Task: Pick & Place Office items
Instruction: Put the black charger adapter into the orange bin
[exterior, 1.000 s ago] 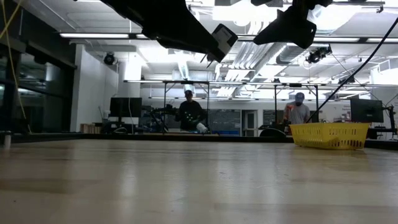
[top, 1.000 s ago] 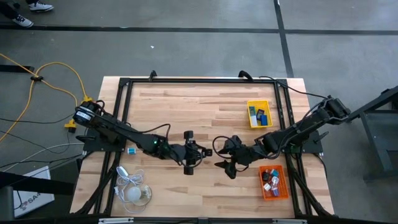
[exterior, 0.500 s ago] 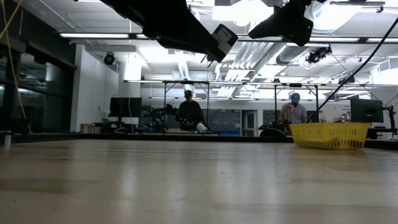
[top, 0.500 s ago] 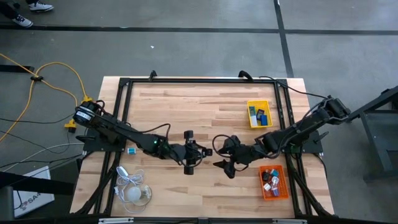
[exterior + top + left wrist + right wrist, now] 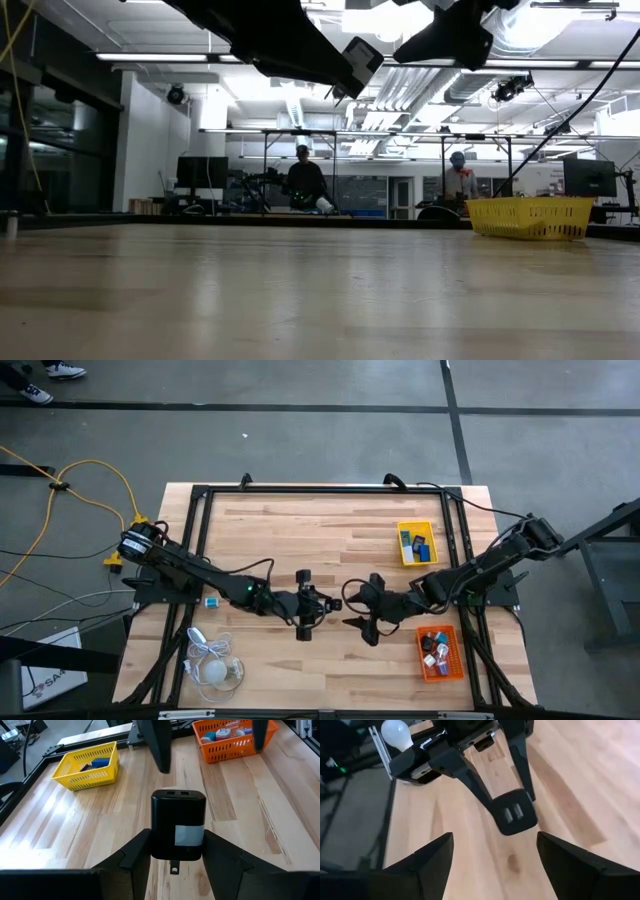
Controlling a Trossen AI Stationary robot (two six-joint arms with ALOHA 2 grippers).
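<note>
The left gripper grasps a black charger above the table, well apart from the orange tray. The right gripper faces the charger, fingers spread and empty, nearer the orange tray.

Pretty sure I'm in a big robotics lab. Exposed ceiling ducts, monitors and other framed rigs behind my bench. Concrete floor too.

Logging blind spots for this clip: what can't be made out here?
- High view: the pieces in the orange tray and yellow tray are too small to identify.
- Low view: both claws are cut off by the top edge; the orange tray is not visible.
- Left wrist view: the black charger in the left claw hides the table beneath.
</note>
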